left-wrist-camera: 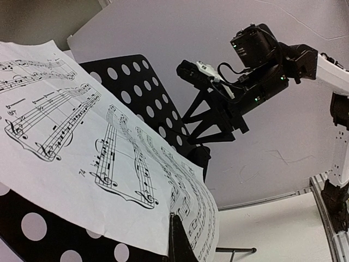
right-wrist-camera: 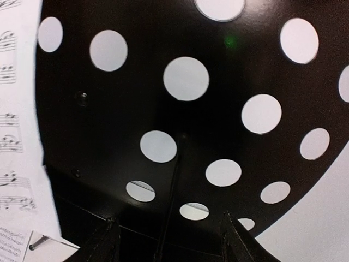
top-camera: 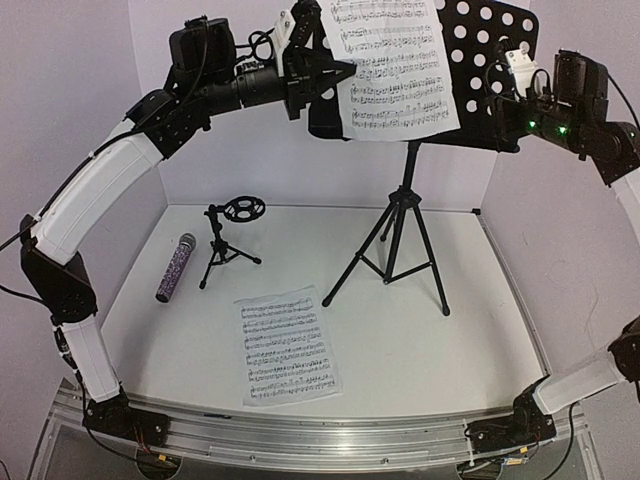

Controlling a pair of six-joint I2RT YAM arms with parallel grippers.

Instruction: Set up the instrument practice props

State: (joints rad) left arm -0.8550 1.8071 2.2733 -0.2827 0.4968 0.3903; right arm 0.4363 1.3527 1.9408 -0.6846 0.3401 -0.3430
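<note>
Left gripper [top-camera: 330, 72] clenched one white sheet-music page [top-camera: 395, 65] on the tall black music stand's perforated tray [top-camera: 490, 40]. Right gripper [right-wrist-camera: 169, 243], three o'clock, hung released. Second white page [top-camera: 288, 345], seven o'clock, and glittery purple microphone [top-camera: 174, 267], nine o'clock, lay unplaced.

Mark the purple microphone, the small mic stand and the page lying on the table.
purple microphone [top-camera: 172, 272], top external view, glittery handle.
small mic stand [top-camera: 221, 252], top external view, where legs meet.
page on the table [top-camera: 288, 345], top external view, sheet's middle.
</note>
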